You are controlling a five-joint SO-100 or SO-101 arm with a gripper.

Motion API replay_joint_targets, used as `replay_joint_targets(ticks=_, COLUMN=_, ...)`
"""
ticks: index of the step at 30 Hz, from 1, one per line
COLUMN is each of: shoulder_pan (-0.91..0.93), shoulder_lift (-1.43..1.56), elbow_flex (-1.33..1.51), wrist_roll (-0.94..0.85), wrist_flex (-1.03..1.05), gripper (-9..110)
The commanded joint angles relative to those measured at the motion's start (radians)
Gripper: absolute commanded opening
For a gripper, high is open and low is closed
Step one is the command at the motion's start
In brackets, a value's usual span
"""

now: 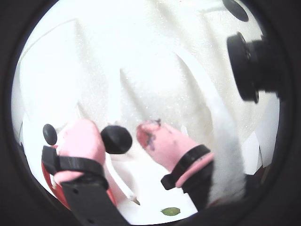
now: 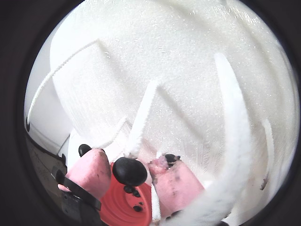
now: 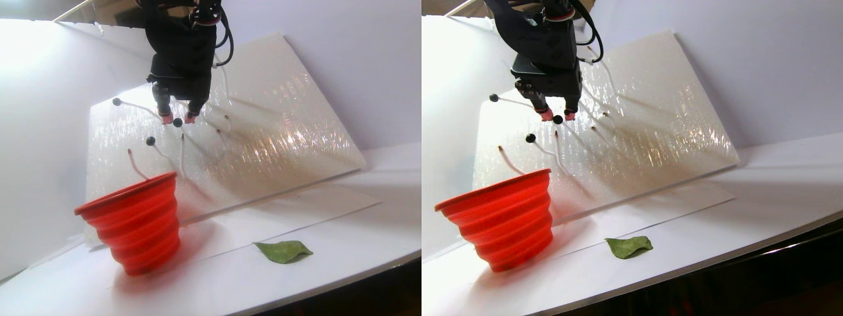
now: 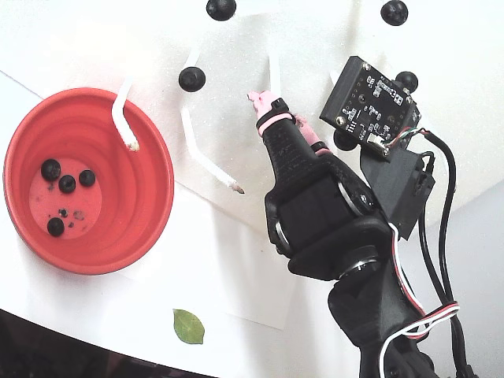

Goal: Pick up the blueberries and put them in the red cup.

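One blueberry (image 1: 116,139) sits on the tip of a white stalk on the tilted white foam board (image 3: 276,125). My gripper (image 1: 116,133) is open, with its pink fingertips (image 1: 82,141) on either side of this berry and a gap on the right side. It also shows in the other wrist view (image 2: 129,170) and the stereo pair view (image 3: 177,122). The red cup (image 4: 150,157) stands below on the table and holds several blueberries (image 4: 68,183). More berries (image 4: 191,78) sit on other stalks on the board.
A green leaf (image 3: 283,251) lies on the white table in front of the board. Empty white stalks (image 4: 126,122) stick out of the board, one reaching over the cup rim. A camera module (image 4: 370,98) rides beside the gripper. The table's dark front edge runs along the bottom.
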Motion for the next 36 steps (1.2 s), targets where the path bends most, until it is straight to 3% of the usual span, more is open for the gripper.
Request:
replay_joint_targets(ticks=1, shoulder_pan=-0.075, shoulder_lift=0.012, elbow_flex=-0.087, wrist_roll=0.011, wrist_flex=-0.028, gripper=17)
replay_joint_targets(ticks=36, shoulder_pan=-0.040, shoulder_lift=-0.041, elbow_flex=-0.104, wrist_roll=-0.017, wrist_flex=-0.072, gripper=15)
